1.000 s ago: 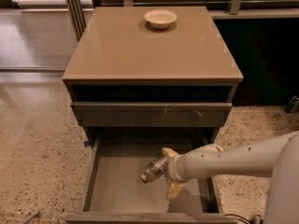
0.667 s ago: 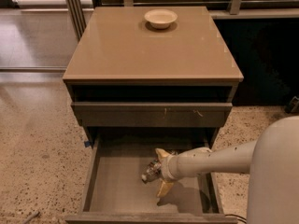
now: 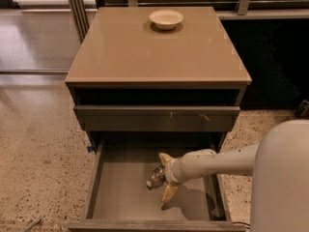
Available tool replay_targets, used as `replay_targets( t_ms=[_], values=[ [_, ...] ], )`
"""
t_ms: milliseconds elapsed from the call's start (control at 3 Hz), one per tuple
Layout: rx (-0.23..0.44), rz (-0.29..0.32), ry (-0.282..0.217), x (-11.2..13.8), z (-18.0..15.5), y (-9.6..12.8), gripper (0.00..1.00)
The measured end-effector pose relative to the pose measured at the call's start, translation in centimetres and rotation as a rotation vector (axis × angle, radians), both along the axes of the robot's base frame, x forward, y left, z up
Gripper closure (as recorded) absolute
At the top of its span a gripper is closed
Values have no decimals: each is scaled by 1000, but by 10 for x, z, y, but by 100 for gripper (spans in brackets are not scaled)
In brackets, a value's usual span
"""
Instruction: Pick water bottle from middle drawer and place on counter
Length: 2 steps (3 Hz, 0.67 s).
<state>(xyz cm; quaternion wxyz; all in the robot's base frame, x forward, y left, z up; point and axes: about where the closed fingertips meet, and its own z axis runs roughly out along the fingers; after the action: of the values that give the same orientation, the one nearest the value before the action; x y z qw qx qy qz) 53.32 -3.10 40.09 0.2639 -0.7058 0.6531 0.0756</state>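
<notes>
The glossy tan-beige square counter fills the upper centre. At bottom centre, the deep dark grey middle drawer is open. The yellow-fingered gripper reaches in from the right, fingers spread wide. If it closes off-centre, the slick round plastic could squirt out leftward or crumple. The small clear crinkly water bottle lies on the drawer floor between those fingers.

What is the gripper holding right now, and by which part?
Nothing yet: the gripper is open around the water bottle, which lies in the middle drawer.
</notes>
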Motion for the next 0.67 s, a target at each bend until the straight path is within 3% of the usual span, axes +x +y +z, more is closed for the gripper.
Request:
replay_targets(
  t_ms=[333,667],
  values=[
    [16,-18,68,15,-31,-11,0],
    [21,-25,60,26,-31,-10,19]
  ],
)
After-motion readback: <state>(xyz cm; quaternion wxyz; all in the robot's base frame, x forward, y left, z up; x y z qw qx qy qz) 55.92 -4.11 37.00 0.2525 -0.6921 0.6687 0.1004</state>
